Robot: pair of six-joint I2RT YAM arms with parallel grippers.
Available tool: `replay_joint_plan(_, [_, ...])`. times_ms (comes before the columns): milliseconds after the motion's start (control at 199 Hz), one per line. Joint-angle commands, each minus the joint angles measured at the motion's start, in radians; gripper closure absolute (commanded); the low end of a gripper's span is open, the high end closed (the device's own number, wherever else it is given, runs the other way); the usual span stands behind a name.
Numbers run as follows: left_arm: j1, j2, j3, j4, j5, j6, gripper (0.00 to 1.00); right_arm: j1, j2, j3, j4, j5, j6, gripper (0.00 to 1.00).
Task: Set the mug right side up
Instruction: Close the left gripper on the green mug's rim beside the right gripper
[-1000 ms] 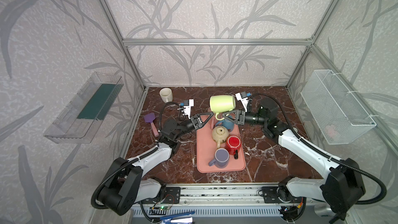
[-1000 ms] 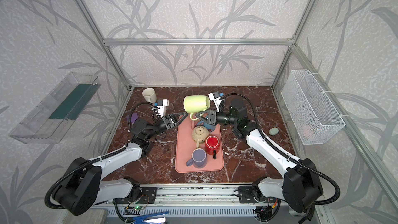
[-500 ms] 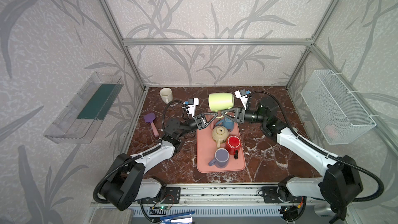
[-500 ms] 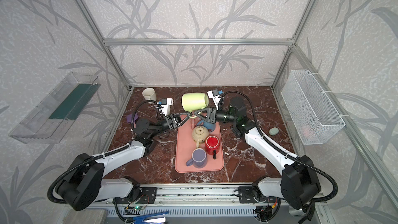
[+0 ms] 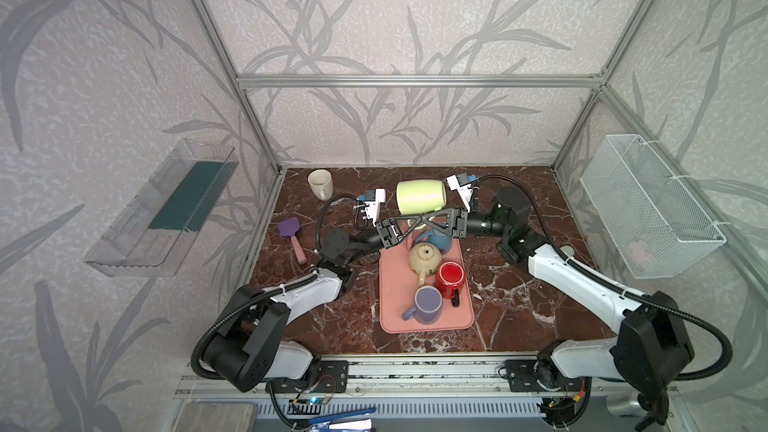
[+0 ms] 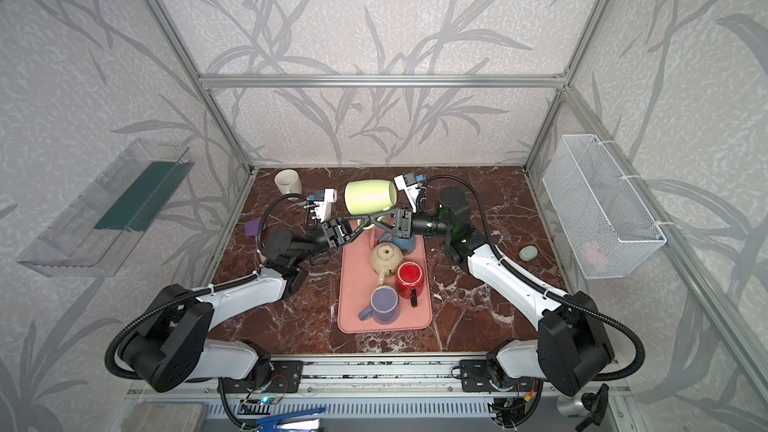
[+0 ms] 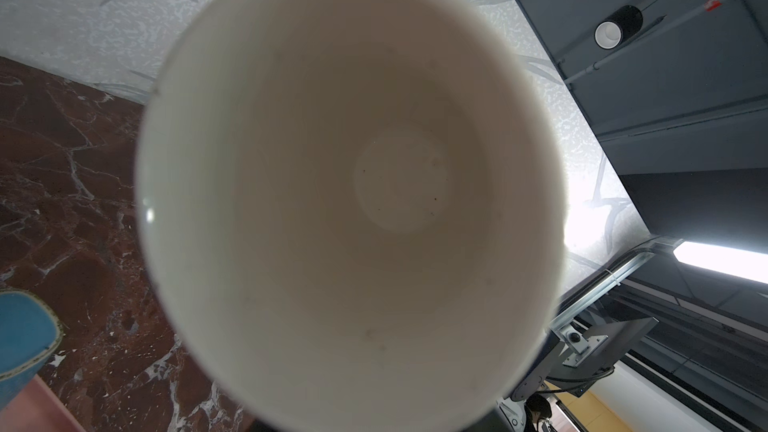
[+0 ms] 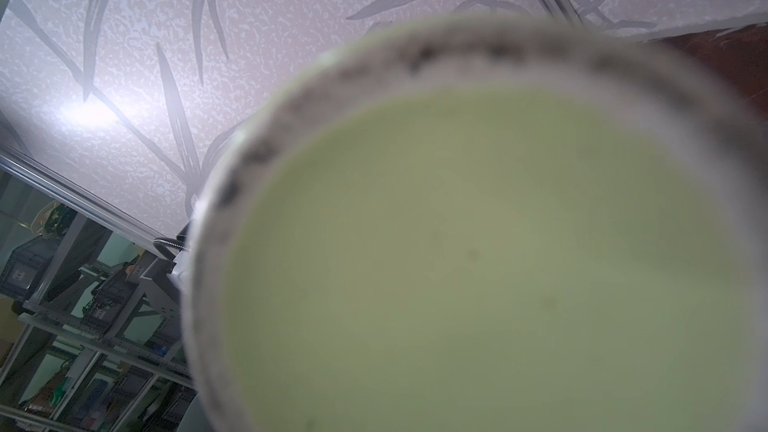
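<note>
The marble table (image 5: 519, 284) takes up the whole floor of the cell, read here as a dial with 12 o'clock at the far wall; a wire basket (image 5: 648, 209) hangs on the wall at 3 o'clock and a clear shelf (image 5: 166, 209) on the wall at 9 o'clock; a pink tray (image 5: 424, 328) lies lengthwise from the centre towards 6 o'clock; the light green mug (image 5: 419, 196) hangs in the air on its side above the tray's 12 o'clock end, mouth towards 9 o'clock and base towards 3 o'clock, so its white inside fills the left wrist view and its green base the right wrist view; the right gripper (image 5: 409, 218), reaching in from 3 o'clock, is clamped narrowly on the handle under the mug; the left gripper (image 5: 430, 218) comes in from 9 o'clock and crosses it at that handle, but whether it grips I cannot tell; on the tray stand a beige teapot (image 5: 424, 258), a red mug (image 5: 451, 279), a purple mug (image 5: 428, 304) and a blue mug (image 5: 436, 238); a cream mug (image 5: 320, 183) stands upright at 11 o'clock; a purple spatula (image 5: 291, 234) lies at 9 o'clock.
</note>
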Motion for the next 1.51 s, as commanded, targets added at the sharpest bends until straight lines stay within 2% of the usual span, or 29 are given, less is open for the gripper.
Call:
replay_joint_plan(0, [-0.005, 0.000, 0.028, 0.053, 0.020, -0.019, 0.68, 0.010, -0.011, 0.004, 0.147, -0.026, -0.008, 1.00])
replay_joint_plan(181, [-0.005, 0.001, 0.014, 0.052, 0.009, -0.015, 0.83, 0.011, -0.008, -0.002, 0.154, -0.024, -0.008, 1.00])
replay_joint_plan(352, [-0.005, -0.001, 0.009, 0.045, 0.007, -0.008, 0.90, 0.011, -0.006, -0.007, 0.154, -0.023, -0.010, 1.00])
replay_joint_plan(432, [-0.005, -0.005, 0.008, 0.034, 0.006, 0.001, 1.00, 0.011, -0.006, -0.009, 0.153, -0.022, -0.014, 1.00])
replay_joint_plan(643, [-0.007, -0.046, -0.019, -0.024, -0.018, 0.055, 1.00, 0.010, -0.013, -0.013, 0.102, -0.012, -0.050, 1.00])
replay_joint_plan(834, [-0.005, -0.137, -0.040, -0.203, -0.055, 0.154, 1.00, 0.009, -0.016, -0.021, 0.023, 0.007, -0.106, 0.78])
replay_joint_plan(995, [-0.003, -0.206, -0.053, -0.320, -0.102, 0.211, 1.00, 0.009, -0.015, -0.030, -0.035, 0.028, -0.150, 0.65])
replay_joint_plan(1125, [-0.001, -0.253, -0.067, -0.389, -0.143, 0.241, 1.00, 0.009, -0.015, -0.037, -0.068, 0.043, -0.157, 0.58])
replay_joint_plan(1181, [0.000, -0.267, -0.072, -0.407, -0.157, 0.249, 1.00, 0.009, -0.014, -0.039, -0.081, 0.049, -0.194, 0.56])
replay_joint_plan(1502, [0.034, -0.362, -0.124, -0.535, -0.268, 0.266, 1.00, 0.009, -0.003, -0.072, -0.110, 0.080, -0.209, 0.53])
